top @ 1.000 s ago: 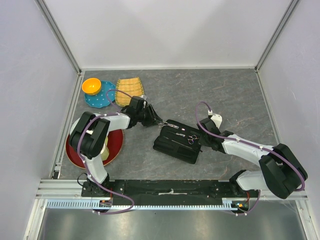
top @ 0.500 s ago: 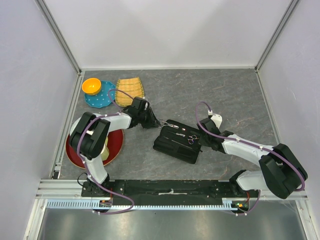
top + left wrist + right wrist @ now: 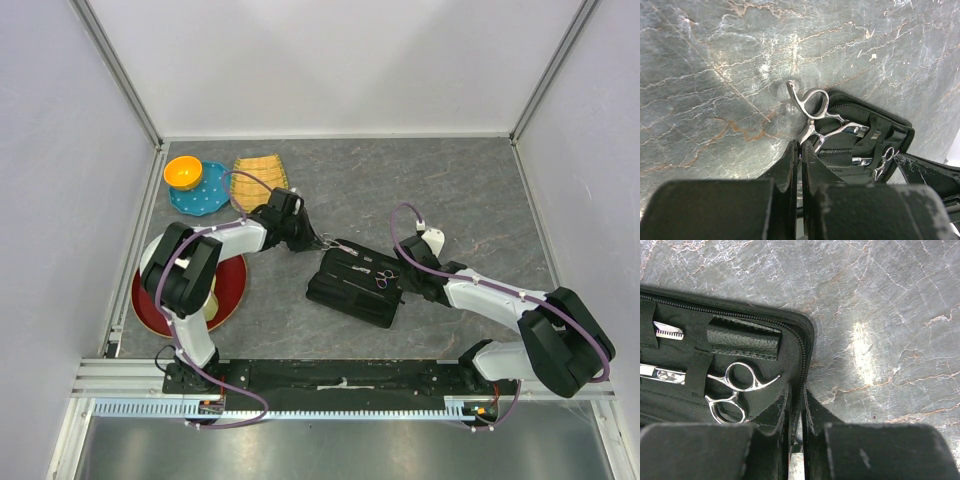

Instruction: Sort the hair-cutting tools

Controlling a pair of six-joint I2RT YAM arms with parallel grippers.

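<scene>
L pincer [image 3: 800,148] is clamped shut on one pair of scissors [image 3: 815,106] at the far-left corner of the open zip case [image 3: 345,292], ring handles poking past the case's edge. R pincer [image 3: 796,396] pinches the case's right rim. The second scissors [image 3: 735,387] lie strapped inside the case, approx mid-table [image 3: 450,190], w/ open room toward the far and right edges.

walls [image 3: 330,60]: plain white | tabletop [image 3: 450,180]: grey marbled | corner posts [image 3: 120,70]: aluminium
</scene>
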